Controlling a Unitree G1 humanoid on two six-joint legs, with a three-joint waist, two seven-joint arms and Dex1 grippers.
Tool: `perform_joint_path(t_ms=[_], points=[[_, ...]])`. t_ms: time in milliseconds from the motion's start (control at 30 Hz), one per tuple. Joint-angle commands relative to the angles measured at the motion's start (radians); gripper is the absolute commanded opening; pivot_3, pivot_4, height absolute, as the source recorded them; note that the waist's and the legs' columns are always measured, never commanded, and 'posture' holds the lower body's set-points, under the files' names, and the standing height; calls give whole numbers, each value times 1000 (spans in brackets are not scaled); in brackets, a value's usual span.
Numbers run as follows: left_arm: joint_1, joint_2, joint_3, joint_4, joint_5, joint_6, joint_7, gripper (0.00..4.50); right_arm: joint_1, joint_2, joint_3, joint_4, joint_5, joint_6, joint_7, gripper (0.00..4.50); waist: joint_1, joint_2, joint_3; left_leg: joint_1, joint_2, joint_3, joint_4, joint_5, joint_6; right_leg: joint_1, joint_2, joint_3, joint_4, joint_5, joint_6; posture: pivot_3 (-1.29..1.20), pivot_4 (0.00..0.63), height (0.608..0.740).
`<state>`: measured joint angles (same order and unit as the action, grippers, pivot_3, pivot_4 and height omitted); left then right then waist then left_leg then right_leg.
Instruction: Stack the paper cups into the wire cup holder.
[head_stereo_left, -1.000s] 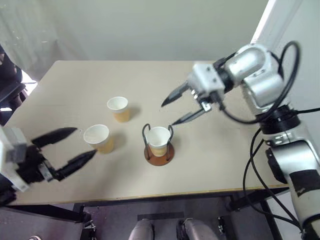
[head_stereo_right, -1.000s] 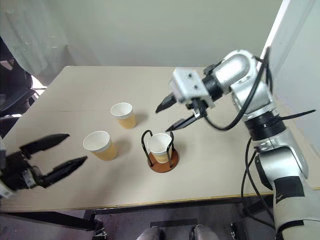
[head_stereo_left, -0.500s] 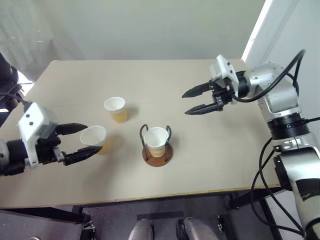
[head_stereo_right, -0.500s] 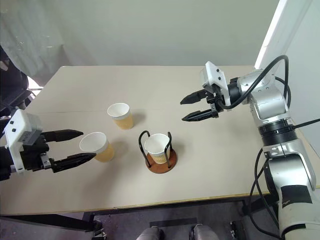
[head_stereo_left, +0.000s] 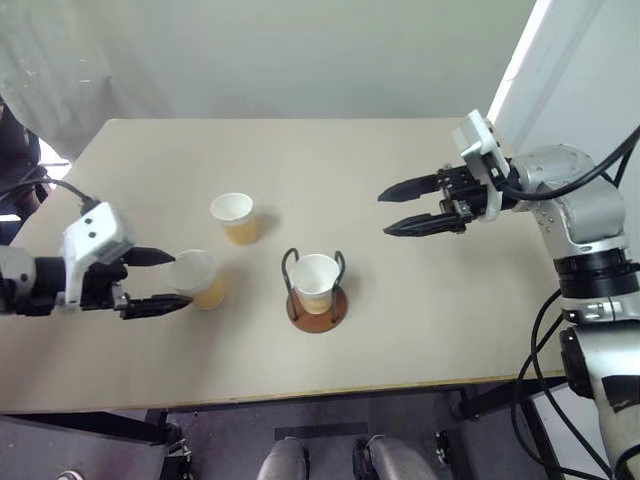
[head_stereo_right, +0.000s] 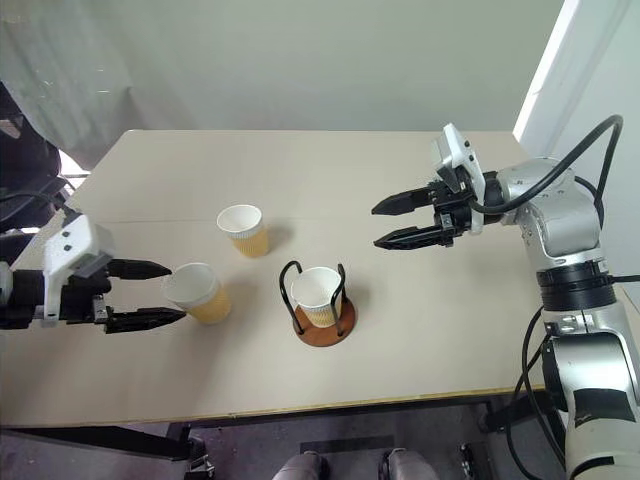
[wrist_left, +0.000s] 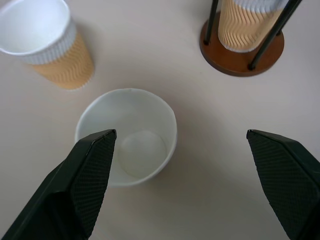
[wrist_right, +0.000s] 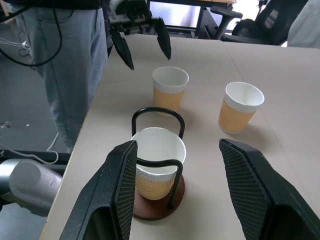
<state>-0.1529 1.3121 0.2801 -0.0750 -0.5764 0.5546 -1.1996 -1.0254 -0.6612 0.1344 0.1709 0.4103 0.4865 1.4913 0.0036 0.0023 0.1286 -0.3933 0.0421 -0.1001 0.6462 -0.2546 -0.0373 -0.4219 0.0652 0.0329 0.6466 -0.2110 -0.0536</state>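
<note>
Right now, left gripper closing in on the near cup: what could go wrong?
1. The left gripper, open, has a fingertip close to the near cup; a nudge could tip it.
2. The far cup stands close by and could be bumped.
3. The wire cup holder already holds a cup; the wire loops could catch the next one.

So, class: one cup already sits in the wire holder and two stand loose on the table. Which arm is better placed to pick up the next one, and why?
The left. The left gripper is open with its fingers close to the nearest loose cup. The right gripper hangs open above the table past the wire cup holder, far from both loose cups.
</note>
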Motion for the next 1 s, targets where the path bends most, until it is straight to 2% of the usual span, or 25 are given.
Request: perform_joint_path(t_ms=[33, 400, 1000], points=[[-54, -5, -37, 31, 47, -36, -30, 4500, 5, -21, -43, -66, 30, 20, -20, 2623, 0, 0, 0, 0, 0, 0, 0, 0, 0, 0, 0, 0, 0, 0, 0, 0, 150, 740], [-189, -87, -169, 118, 136, -103, -96, 4500, 69, -54, -73, -150, 85, 51, -31, 2623, 1, -1, 0, -2, 0, 0, 0, 0, 1, -1, 0, 0, -1, 1, 1, 0, 150, 740], [-277, -157, -321, 234, 344, -259, -135, 4500, 126, -74, -93, -274, 139, 119, -119, 2623, 1, -1, 0, -3, 1, 0, 1, 2, 3, -1, 0, 0, -1, 2, 4, 0, 150, 740]])
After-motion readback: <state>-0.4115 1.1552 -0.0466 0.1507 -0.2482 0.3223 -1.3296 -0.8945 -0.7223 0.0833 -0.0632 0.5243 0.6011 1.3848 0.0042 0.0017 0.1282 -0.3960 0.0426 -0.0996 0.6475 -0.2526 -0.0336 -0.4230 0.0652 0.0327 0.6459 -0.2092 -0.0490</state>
